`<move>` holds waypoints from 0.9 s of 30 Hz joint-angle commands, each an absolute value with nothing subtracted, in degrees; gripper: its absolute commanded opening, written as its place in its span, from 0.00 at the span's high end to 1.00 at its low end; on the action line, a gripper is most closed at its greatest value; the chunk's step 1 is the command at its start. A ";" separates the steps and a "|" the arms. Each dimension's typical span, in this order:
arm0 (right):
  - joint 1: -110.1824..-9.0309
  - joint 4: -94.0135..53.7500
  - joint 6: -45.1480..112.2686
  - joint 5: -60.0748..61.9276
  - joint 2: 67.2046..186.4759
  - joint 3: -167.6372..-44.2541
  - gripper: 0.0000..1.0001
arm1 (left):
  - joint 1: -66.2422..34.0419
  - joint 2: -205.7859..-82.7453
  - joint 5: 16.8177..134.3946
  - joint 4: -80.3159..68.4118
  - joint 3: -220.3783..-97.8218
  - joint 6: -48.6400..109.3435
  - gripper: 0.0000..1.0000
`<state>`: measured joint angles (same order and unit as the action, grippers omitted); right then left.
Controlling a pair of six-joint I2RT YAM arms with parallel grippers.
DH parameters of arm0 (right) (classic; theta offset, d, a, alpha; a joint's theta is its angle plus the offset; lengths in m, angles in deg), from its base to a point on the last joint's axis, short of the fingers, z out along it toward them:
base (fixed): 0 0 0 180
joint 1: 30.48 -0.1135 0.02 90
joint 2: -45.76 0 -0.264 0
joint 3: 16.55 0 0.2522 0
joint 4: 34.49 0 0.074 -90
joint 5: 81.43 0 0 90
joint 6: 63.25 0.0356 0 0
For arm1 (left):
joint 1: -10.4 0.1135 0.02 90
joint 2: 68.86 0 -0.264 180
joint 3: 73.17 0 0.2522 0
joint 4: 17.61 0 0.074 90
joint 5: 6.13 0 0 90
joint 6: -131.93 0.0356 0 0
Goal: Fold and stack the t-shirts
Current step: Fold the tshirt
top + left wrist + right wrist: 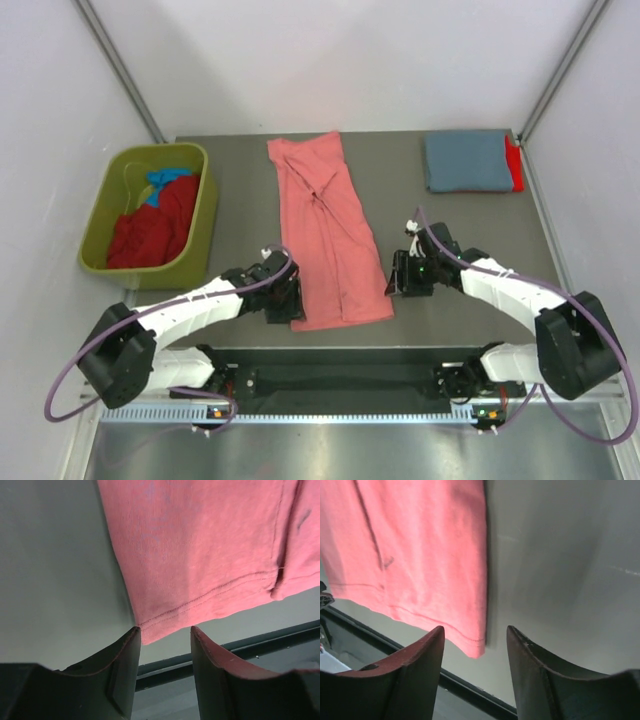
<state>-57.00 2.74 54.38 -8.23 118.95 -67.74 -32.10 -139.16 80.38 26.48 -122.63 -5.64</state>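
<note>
1. The left gripper is sitting with its fingers apart, gripping nothing, at the salmon-pink t-shirt's seven o'clock corner
2. The right gripper is standing parted, empty, at its five o'clock corner
3. The folded grey-blue t-shirt is lying off at two o'clock

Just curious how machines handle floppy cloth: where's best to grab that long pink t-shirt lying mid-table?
Probably the two near hem corners: left pincer on the left corner, right pincer on the right corner, each coming from the near edge of the table. The salmon-pink t-shirt lies flat as a long strip running away from that edge, so those corners sit nearest the open pincers.
</note>
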 commanded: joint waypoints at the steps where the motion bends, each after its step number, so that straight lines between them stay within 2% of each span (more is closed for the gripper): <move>1: -58.08 -1.12 55.05 -9.79 119.58 -65.82 0.49 | -33.46 -138.29 82.46 24.28 -120.51 -13.08 0.50; 7: -60.53 -3.58 55.39 -10.68 121.26 -63.63 0.58 | -35.21 -140.40 86.58 26.47 -121.03 -13.88 0.51; 11: -61.85 -5.34 56.71 -9.89 120.56 -60.73 0.60 | -35.30 -141.01 85.98 23.84 -119.54 -15.02 0.51; 15: -62.21 -5.35 56.98 -8.58 120.12 -60.11 0.64 | -35.30 -142.51 85.71 23.31 -119.45 -15.11 0.56; 17: -62.38 -4.73 56.81 -7.61 119.59 -59.93 0.70 | -35.39 -142.69 85.45 23.75 -119.54 -15.11 0.68; 18: -62.38 -4.47 56.72 -7.60 119.41 -59.93 0.76 | -35.48 -142.51 85.01 24.10 -119.63 -15.11 0.75; 19: -62.56 -4.03 56.72 -7.69 118.72 -59.93 0.91 | -35.48 -141.90 85.01 24.71 -119.97 -15.02 0.91; 20: -62.91 -3.94 56.89 -8.04 118.19 -59.93 1.00 | -35.83 -141.46 85.45 27.07 -120.67 -15.02 1.00; 27: -65.90 -3.15 62.06 -7.25 110.10 -58.35 1.00 | -40.13 -133.99 86.42 37.89 -122.35 -17.39 1.00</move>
<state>-64.06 -3.10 58.69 -8.05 113.83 -59.44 -38.29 -137.39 86.30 29.21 -120.58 -10.78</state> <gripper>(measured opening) 0.014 0.018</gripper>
